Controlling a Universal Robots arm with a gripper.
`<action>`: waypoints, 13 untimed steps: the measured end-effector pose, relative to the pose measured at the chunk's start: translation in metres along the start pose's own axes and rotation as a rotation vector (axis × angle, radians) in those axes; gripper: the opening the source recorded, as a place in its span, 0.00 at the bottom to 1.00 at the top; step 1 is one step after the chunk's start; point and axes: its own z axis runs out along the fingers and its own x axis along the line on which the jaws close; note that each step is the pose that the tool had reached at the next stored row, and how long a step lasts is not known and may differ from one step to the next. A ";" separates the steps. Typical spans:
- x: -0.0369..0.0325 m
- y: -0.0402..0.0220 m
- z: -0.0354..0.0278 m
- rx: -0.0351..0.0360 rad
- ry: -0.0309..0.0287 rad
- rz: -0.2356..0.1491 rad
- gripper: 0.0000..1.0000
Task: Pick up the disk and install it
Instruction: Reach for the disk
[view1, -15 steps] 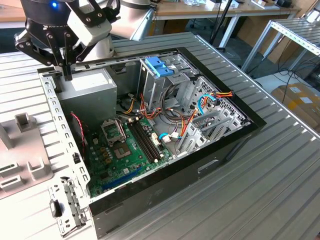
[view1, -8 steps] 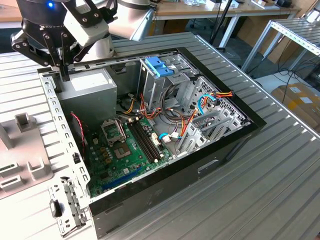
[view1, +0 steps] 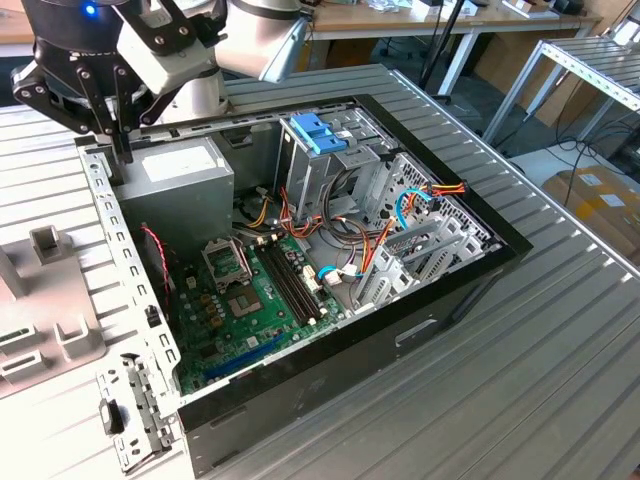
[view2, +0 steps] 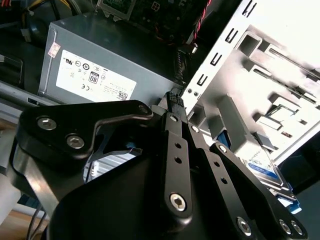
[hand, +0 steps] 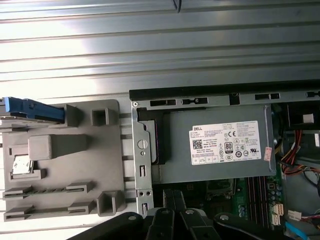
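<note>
The pincer (view1: 113, 128) hangs over the rear edge of the open computer case (view1: 420, 330), just beside the outer end of the power supply (view1: 178, 172). It is clenched, but it carries no disk.

The disk (hand: 31, 109) sits outside the case in a grey fixture (hand: 65, 165) on the worktop (view1: 520, 400). It lies across the case's perforated rear wall from the power supply, at the fixture corner farthest from it. In the second wrist view its white label with the blue band shows past the pincer's black links.

The fixture's slots and blocks probably hold the disk in a known pose, with a blue rail exposed for a clean grasp.

The light-blue latch piece (view1: 318, 130) on the drive cage stands on the far side of the power supply from the fixture. I judge the pick-up not yet made.
</note>
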 end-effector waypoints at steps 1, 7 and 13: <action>0.0007 0.0000 0.0000 0.0000 0.0000 0.000 0.11; 0.0048 -0.0004 -0.0001 0.0000 0.0000 0.000 0.11; 0.0084 -0.0006 -0.0002 0.0000 0.0000 0.000 0.11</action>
